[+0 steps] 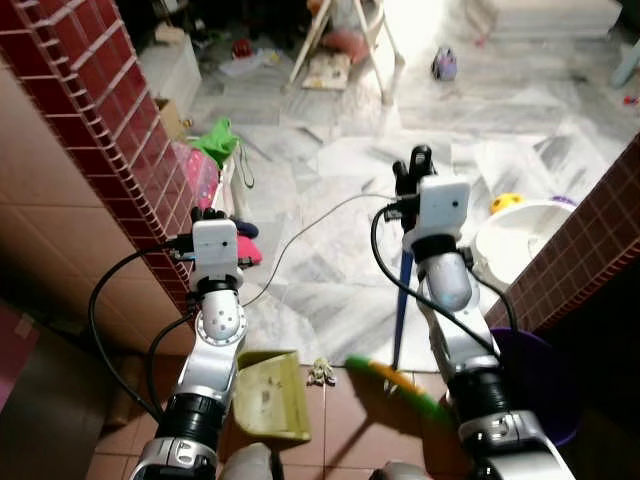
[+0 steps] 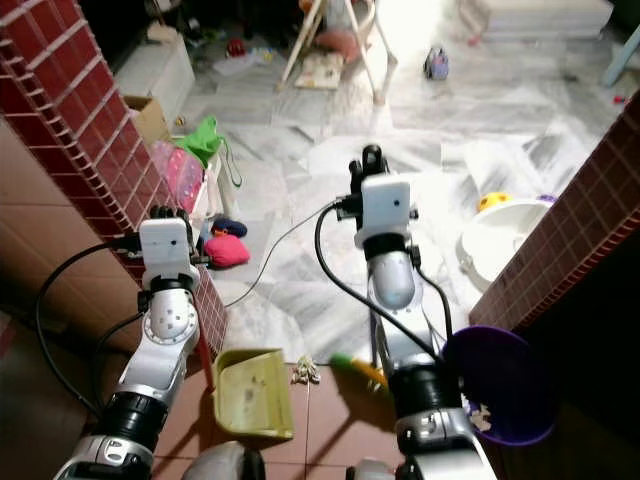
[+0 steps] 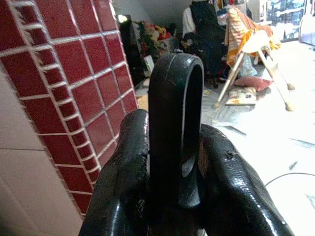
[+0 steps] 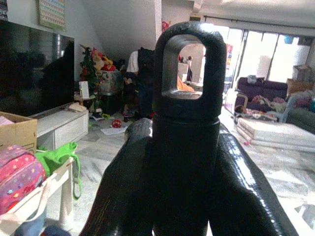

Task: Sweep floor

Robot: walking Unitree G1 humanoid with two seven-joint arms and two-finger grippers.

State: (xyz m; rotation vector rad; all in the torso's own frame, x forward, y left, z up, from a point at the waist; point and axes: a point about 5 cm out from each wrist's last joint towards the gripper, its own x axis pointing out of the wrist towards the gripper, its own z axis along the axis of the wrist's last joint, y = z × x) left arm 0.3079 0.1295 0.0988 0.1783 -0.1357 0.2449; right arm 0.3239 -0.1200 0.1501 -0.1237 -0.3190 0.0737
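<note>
Two tools are in our grip as we stand at the doorway between the red brick walls [image 1: 120,150]. Nearest us, on the brown tiles, the yellow-green dustpan [image 1: 268,395] lies flat below our left arm, its red handle rising toward the left gripper [image 3: 172,162], which is clenched around the handle's black looped end. Just beside the pan's right edge sits a small clump of debris [image 1: 320,372], between the pan and the green broom head [image 1: 400,385]. That broom head rests on the floor to the debris's right, and its blue shaft [image 1: 402,300] climbs nearly upright to the right gripper [image 4: 184,162], clamped around the black cap at its top. We judge the coming stroke runs right to left: the broom must push the clump leftward into the pan's mouth. A purple basin [image 2: 500,385] sits by our right side. Farther out, a grey cable [image 1: 300,235] trails across the cluttered marble floor [image 1: 330,160].
</note>
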